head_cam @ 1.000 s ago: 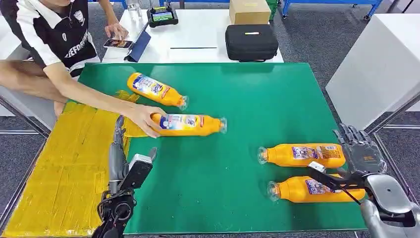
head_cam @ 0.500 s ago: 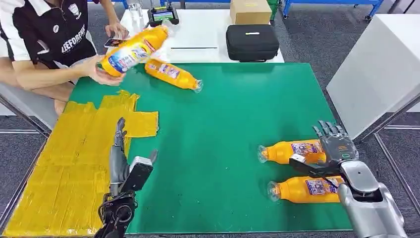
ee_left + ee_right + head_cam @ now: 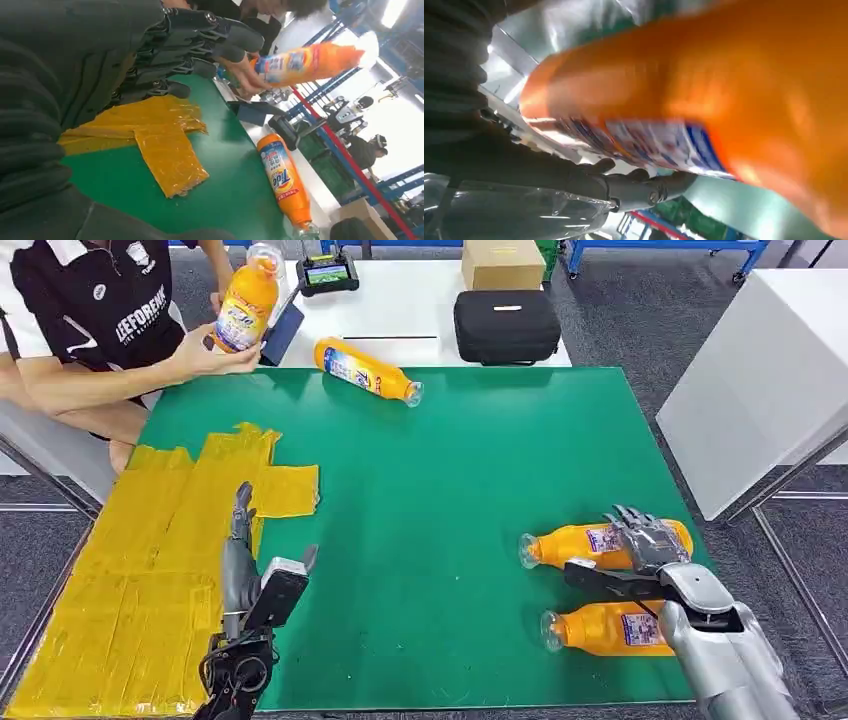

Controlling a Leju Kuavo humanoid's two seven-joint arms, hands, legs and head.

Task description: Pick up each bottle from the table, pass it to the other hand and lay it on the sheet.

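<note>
Two orange bottles lie side by side at the right of the green mat [image 3: 460, 500]. My right hand [image 3: 645, 543] is lowered over the farther bottle [image 3: 565, 545], fingers across its body and thumb [image 3: 600, 578] stretched along its near side; the bottle [image 3: 704, 85] still lies on the mat. The nearer bottle [image 3: 600, 628] lies just in front of my wrist. My left hand [image 3: 240, 545] hovers open at the edge of the yellow sheet [image 3: 140, 570], fingers [image 3: 200, 40] straight, holding nothing. A third bottle [image 3: 365, 370] [image 3: 282, 180] lies at the mat's far edge. A person holds a fourth bottle [image 3: 245, 305] [image 3: 305, 62] upright.
The person sits at the far left corner, forearm [image 3: 100, 380] beside the mat. Behind the mat a white table [image 3: 420, 310] carries a black case [image 3: 507, 325], a cardboard box [image 3: 503, 262] and a device [image 3: 327, 272]. A white cabinet [image 3: 770, 370] stands at the right.
My right hand moved left and down onto the farther right-side bottle. The person lifted one bottle off the mat and turned it upright; the other bottle shifted to the mat's far edge.
</note>
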